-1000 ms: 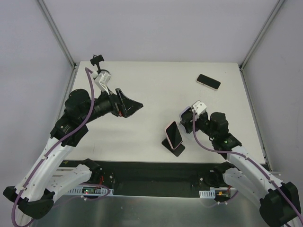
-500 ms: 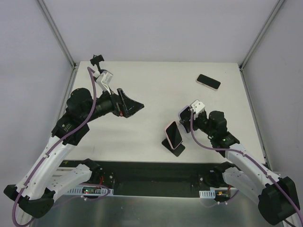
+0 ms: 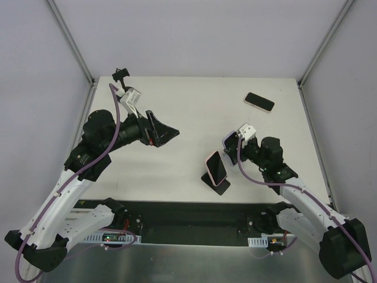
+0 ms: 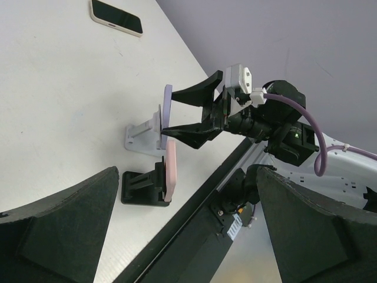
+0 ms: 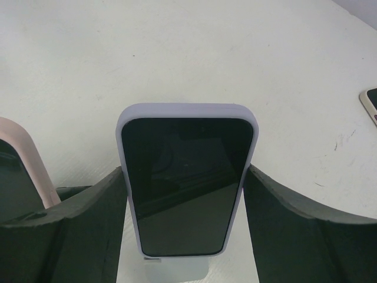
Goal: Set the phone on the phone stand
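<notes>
A white table [image 3: 194, 112] stands between pale grey walls, with two robot arms mounted at its near edge. From above, the left gripper [image 3: 161, 133] hangs over the left half of the table, its jaws spread apart and holding nothing. The right gripper [image 3: 232, 145] sits right of centre, with a lavender phone [image 3: 226, 141] between its fingers. Just beside it, nearer the arms, a pink phone [image 3: 216, 166] leans on a black stand [image 3: 218, 186]. A cream-cased phone [image 3: 259, 101] lies flat near the far right corner. The left wrist camera shows the lavender phone edge-on and upright, resting on a white stand [image 4: 140, 133], with one dark finger of the right gripper on each side of it. The right wrist camera faces the phone's dark screen. The phone stands on the white stand with a finger close against each long edge. The fingers are pressing on it.
</notes>
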`<state>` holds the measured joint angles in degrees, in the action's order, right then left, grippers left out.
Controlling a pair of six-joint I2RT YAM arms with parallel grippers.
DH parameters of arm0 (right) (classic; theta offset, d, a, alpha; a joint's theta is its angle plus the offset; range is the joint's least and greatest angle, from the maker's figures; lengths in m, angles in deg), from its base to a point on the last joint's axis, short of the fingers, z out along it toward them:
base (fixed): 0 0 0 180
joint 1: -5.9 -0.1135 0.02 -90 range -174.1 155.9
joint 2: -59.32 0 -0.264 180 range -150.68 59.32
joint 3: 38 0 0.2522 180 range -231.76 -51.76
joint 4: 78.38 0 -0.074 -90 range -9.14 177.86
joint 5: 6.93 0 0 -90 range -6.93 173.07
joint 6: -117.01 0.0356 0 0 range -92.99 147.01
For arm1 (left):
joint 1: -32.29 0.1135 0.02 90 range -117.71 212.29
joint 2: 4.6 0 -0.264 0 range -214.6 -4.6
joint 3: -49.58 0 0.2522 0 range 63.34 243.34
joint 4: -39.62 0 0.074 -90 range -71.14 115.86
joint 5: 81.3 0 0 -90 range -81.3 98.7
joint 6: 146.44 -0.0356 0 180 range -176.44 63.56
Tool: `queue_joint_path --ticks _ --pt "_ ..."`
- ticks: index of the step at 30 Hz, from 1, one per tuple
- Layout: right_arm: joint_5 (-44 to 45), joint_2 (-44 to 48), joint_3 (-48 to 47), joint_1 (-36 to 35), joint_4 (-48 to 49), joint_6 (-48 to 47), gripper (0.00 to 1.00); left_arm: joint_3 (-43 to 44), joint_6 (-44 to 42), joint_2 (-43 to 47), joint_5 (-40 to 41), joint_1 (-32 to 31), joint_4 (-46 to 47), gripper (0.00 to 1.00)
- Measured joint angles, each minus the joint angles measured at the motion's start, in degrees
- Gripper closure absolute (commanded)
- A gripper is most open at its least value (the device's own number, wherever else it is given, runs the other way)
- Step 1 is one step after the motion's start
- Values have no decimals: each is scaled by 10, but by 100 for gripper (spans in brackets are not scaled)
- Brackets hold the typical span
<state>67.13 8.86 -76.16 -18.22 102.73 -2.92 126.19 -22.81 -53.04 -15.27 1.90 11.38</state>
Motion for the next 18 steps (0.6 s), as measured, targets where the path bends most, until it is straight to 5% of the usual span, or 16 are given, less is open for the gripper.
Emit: queue_joint_path --ticks 9,15,16,18 --pt "-7 -14 0 1 15 4 78 0 0 0 0 0 0 1" --pt "-8 -17 0 2 19 9 33 0 0 0 0 0 0 1" --pt "-8 -17 0 2 19 10 17 0 0 0 0 0 0 1" --pt "-2 -17 0 1 19 17 9 0 0 0 0 0 0 1"
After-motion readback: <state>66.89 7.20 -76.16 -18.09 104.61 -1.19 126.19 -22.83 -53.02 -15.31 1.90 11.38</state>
